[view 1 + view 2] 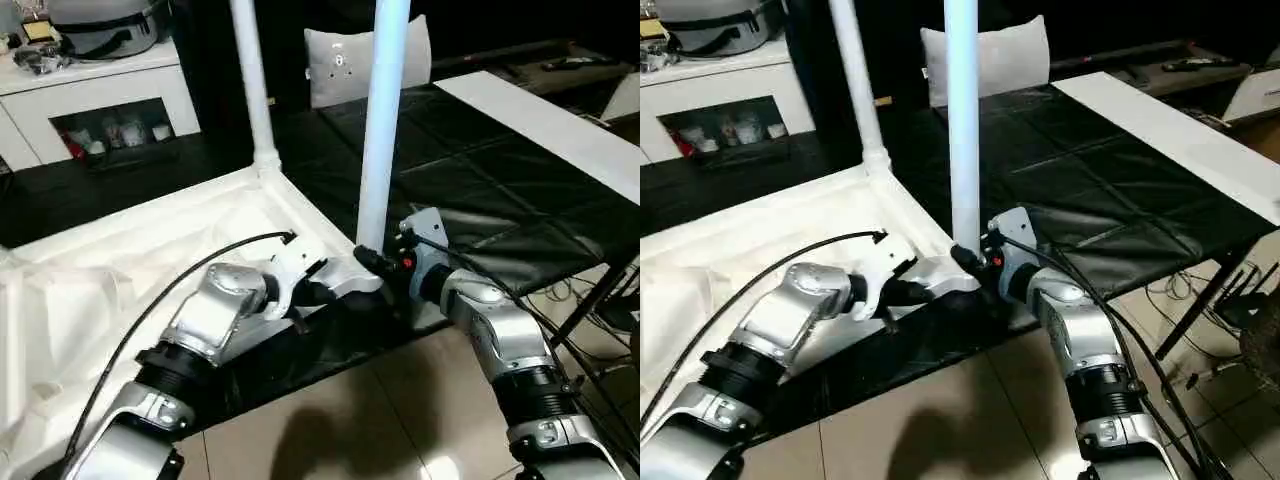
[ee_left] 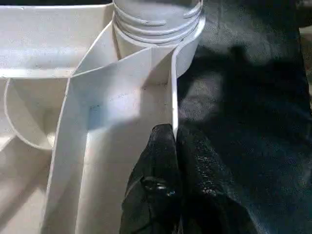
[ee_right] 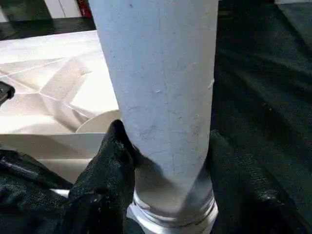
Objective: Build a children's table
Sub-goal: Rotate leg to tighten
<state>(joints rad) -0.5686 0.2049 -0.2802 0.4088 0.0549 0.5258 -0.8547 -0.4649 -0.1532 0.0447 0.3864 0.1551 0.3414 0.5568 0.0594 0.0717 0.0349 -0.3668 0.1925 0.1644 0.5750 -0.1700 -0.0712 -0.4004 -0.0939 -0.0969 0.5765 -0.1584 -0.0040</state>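
The children's table top (image 1: 150, 260) lies upside down on a black padded surface, its ribbed underside facing up. One white leg (image 1: 252, 80) stands in the far corner socket. A second leg (image 1: 383, 120) stands upright in the near right corner socket. My right gripper (image 1: 372, 258) is shut on this leg just above its threaded base, one black finger (image 3: 109, 161) on each side of the leg (image 3: 161, 87). My left gripper (image 2: 173, 134) is shut on the table top's thin side rim (image 2: 173, 87), right beside that same corner.
A white low cabinet (image 1: 90, 90) stands at the back left and a grey cushion (image 1: 340, 60) behind the legs. A long white board (image 1: 540, 120) lies across the black surface at right. The surface's front edge drops to a tiled floor (image 1: 350, 420), with cables at right.
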